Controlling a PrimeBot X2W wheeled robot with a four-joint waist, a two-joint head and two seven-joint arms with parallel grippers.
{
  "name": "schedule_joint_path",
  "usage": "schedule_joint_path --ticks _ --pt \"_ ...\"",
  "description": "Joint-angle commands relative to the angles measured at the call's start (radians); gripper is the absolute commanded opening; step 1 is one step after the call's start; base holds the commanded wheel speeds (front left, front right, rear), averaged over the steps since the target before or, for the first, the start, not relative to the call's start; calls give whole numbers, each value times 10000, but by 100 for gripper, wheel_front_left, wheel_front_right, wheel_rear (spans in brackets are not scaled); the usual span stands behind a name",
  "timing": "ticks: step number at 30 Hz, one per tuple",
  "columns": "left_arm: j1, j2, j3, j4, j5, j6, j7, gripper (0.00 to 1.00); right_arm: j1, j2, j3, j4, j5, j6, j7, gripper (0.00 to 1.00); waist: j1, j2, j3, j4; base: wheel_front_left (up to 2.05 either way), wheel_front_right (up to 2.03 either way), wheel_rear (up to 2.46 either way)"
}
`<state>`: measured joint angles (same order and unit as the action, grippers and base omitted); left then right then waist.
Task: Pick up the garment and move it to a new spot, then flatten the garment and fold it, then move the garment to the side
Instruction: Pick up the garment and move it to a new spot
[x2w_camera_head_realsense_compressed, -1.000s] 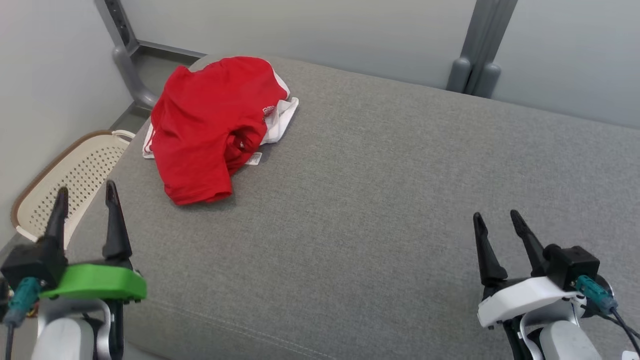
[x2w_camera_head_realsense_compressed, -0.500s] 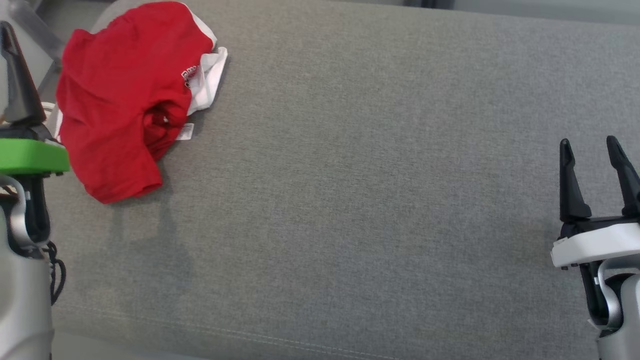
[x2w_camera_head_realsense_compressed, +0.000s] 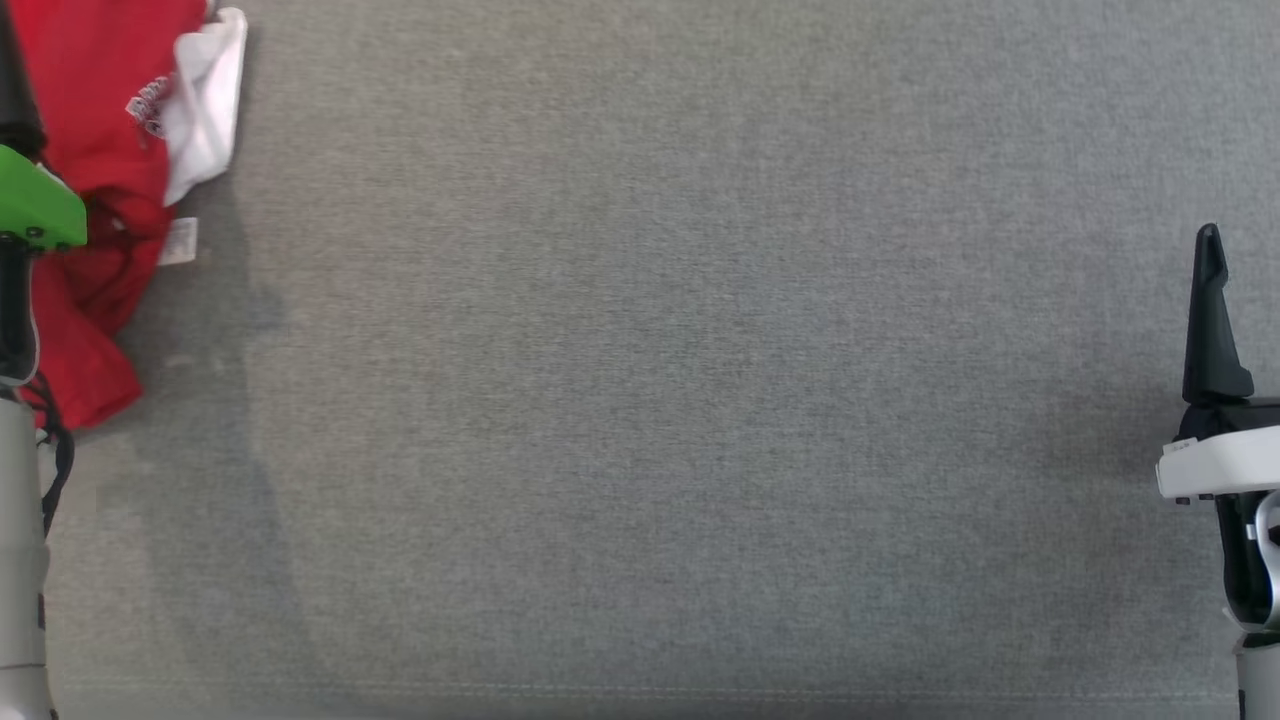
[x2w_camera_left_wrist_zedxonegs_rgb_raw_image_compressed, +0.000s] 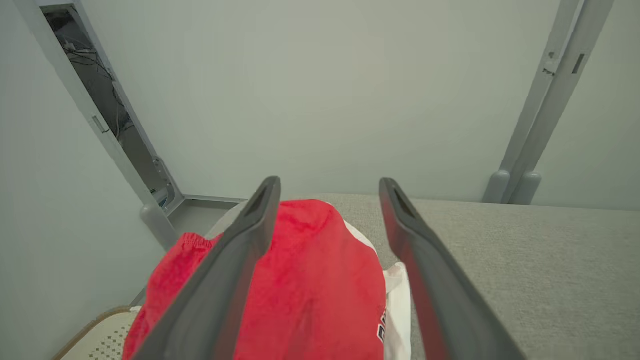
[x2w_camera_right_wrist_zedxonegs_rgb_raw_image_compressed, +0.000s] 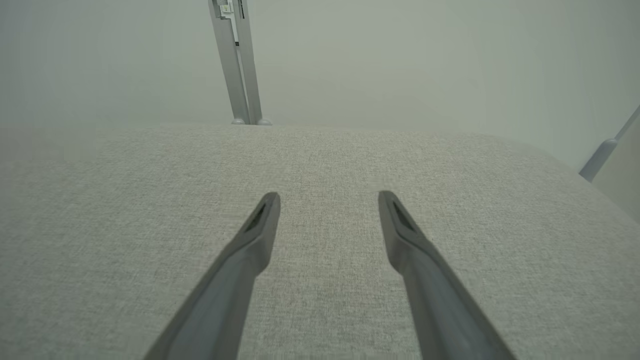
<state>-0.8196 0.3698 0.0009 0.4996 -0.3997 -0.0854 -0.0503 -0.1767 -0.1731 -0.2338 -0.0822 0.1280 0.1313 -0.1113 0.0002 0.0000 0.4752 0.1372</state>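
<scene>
Left wrist view, crumpled red-and-white garment (x2w_camera_left_wrist_zedxonegs_rgb_raw_image_compressed: 310, 280) bunched at the left end of the grey cushion (x2w_camera_left_wrist_zedxonegs_rgb_raw_image_compressed: 525, 250), left gripper (x2w_camera_left_wrist_zedxonegs_rgb_raw_image_compressed: 327, 187) spread wide above it, right gripper (x2w_camera_right_wrist_zedxonegs_rgb_raw_image_compressed: 327, 200) gaping too, holding nothing, well apart.

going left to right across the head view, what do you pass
red and white garment → bare grey cushion → right gripper
</scene>
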Motion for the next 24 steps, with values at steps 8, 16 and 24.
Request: schedule_joint_path --ticks 8,16,24 --pt "-429 406 -334 1854 -146 -49 1767 100 -223 87 -7 68 108 -10 -32 100 -2 0 457 -686 0 0 0" --pt "-661 521 -500 2996 -198 -33 2490 36 -346 134 87 19 148 -10 -55 100 -2 0 439 -791 0 0 0" --pt "-890 689 -541 3566 -43 108 1638 0 -393 149 108 151 180 -10 -138 100 -2 0 364 -816 0 0 0"
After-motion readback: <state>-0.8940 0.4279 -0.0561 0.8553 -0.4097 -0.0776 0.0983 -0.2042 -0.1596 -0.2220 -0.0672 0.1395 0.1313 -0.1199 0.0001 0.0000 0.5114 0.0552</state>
